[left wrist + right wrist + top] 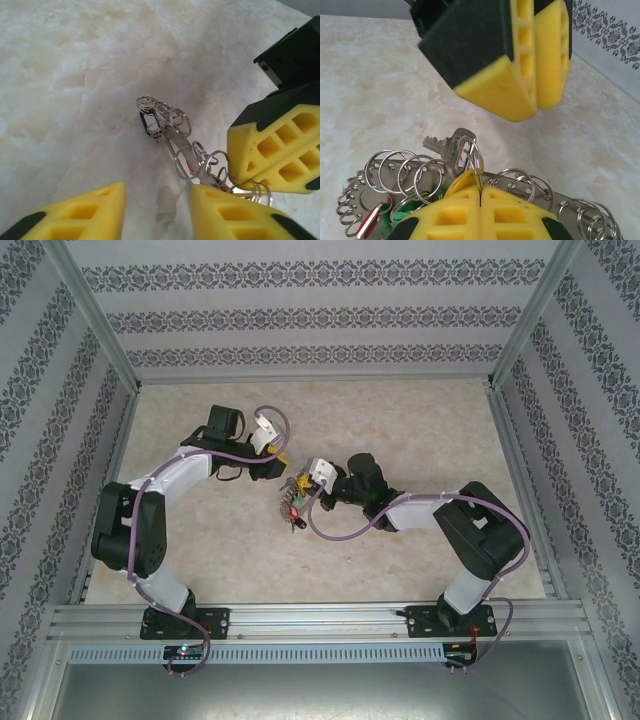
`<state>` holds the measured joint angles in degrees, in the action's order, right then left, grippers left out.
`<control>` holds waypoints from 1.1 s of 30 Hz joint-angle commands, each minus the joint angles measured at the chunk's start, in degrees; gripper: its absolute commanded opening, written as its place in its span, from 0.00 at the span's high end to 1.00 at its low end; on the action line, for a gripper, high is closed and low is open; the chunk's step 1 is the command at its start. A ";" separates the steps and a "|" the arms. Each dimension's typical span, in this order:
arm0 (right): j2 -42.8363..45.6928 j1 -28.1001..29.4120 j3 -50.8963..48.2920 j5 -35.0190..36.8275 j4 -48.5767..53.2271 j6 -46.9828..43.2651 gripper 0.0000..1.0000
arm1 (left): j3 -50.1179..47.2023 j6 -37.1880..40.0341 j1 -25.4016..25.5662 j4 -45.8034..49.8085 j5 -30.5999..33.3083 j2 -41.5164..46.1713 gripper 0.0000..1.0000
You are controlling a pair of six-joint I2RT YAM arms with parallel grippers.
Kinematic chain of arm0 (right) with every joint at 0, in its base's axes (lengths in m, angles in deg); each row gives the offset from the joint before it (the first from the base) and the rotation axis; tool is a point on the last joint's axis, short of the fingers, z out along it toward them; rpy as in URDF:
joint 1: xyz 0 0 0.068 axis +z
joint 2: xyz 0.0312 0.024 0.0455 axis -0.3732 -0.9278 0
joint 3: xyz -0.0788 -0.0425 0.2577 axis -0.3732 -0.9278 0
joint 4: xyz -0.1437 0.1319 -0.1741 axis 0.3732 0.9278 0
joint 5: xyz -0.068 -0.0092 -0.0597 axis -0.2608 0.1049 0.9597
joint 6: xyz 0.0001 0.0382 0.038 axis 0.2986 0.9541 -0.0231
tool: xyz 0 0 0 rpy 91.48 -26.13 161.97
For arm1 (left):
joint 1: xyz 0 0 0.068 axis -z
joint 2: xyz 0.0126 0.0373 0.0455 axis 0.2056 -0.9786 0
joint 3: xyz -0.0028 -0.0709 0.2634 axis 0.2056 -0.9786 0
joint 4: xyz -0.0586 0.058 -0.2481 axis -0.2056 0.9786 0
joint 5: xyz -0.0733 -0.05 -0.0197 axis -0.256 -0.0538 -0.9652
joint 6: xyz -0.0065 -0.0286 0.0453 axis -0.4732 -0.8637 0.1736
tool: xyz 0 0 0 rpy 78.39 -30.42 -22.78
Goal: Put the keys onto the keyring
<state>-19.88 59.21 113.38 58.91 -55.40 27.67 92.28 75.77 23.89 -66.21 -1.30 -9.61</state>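
From above, the left gripper (278, 462) and right gripper (312, 478) hovered over the keys (292, 505) mid-desk (420, 420). Left wrist: its jaws stood released, empty. Right wrist: jaws clenched the keyring (478, 170). Threading underway, I judged, the left needing a fine pinch on one key.

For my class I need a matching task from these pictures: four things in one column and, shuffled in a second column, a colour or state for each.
Things:
1. right gripper
2. key
3. key tag at the lower left of the right wrist view
4. table

Colour or state:
a. red
b. pale, marbled
c. shut on a wire ring
d. silver

Pairs: 1-c, 2-d, 3-a, 4-b.
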 commanded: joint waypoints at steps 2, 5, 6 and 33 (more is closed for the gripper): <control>-0.72 0.55 0.30 0.15 -3.24 -0.79 1.00 | 0.34 0.24 0.62 3.20 -4.14 1.49 0.69; -1.02 0.62 0.08 0.54 -3.84 -0.43 1.00 | -2.16 -1.24 0.70 3.48 -7.48 3.90 0.69; -1.14 0.70 0.13 0.59 -4.17 -0.24 1.00 | -3.05 -2.19 0.88 3.19 -7.98 4.49 0.69; -2.22 1.35 1.52 1.46 -5.62 1.85 1.00 | -9.69 -5.46 3.67 3.88 -10.14 6.21 0.82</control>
<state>-21.41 59.95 113.38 60.24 -58.44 28.35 80.76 69.60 26.87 -64.24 -8.23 -2.33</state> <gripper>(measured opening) 0.050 0.193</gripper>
